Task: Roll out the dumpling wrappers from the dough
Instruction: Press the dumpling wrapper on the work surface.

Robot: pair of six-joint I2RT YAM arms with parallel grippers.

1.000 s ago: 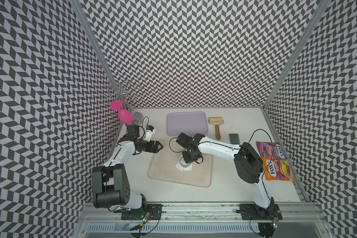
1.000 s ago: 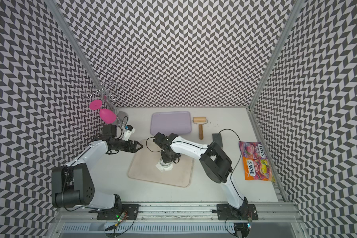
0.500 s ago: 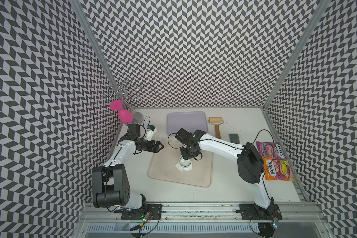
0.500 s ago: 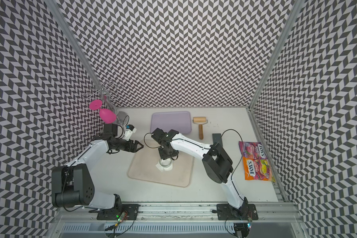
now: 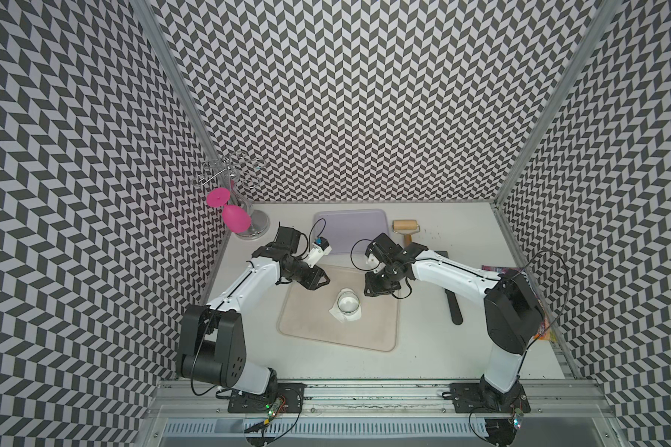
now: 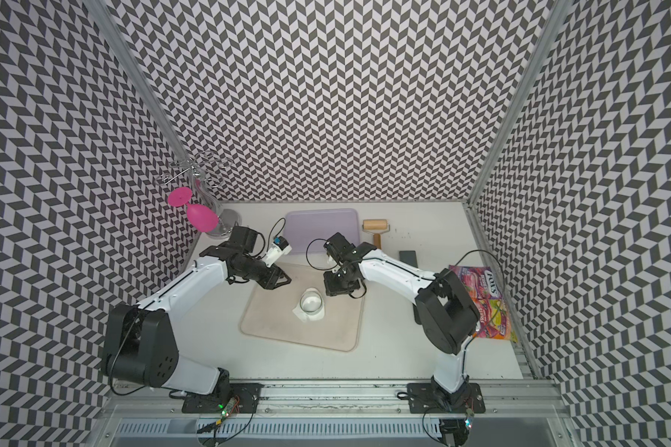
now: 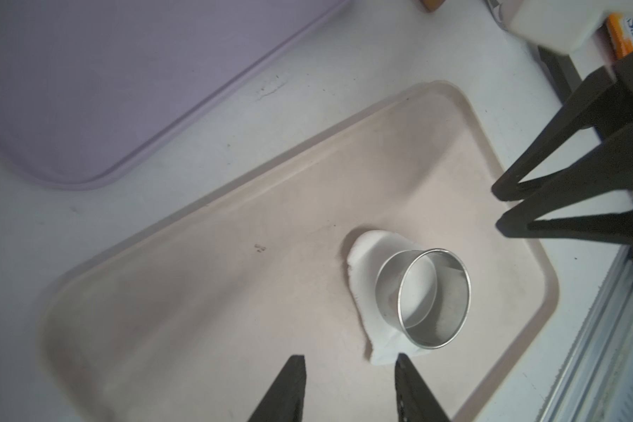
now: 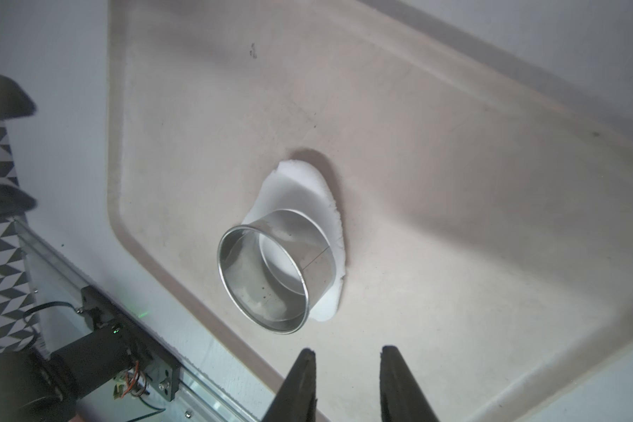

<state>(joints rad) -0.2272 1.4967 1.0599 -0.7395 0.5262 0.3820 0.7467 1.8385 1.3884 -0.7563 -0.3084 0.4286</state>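
A thin irregular white sheet of dough (image 5: 343, 315) (image 7: 362, 261) (image 8: 300, 182) lies on the beige tray (image 5: 310, 329) (image 6: 272, 325). A metal ring cutter (image 5: 347, 300) (image 6: 312, 298) (image 7: 388, 292) (image 8: 307, 234) stands upright on the dough. White dough shows inside the ring, but I cannot tell whether it is a cut dumpling wrapper. My left gripper (image 5: 323, 281) (image 7: 348, 356) hovers over the tray's far left corner, open and holding nothing. My right gripper (image 5: 378, 293) (image 8: 348, 349) hangs just right of the ring, jaws apart and empty.
A purple tray (image 5: 349, 228) lies behind the beige one, with a wooden roller (image 5: 405, 226) to its right. A black-handled tool (image 5: 454, 307) and candy bags (image 6: 485, 302) lie at the right. A pink glass (image 5: 236, 216) hangs on a wire rack at the back left.
My right gripper has drawn back from over the ring cutter towards the far right, and its jaws have parted. The ring stays standing on the dough. My left gripper's jaws have narrowed.
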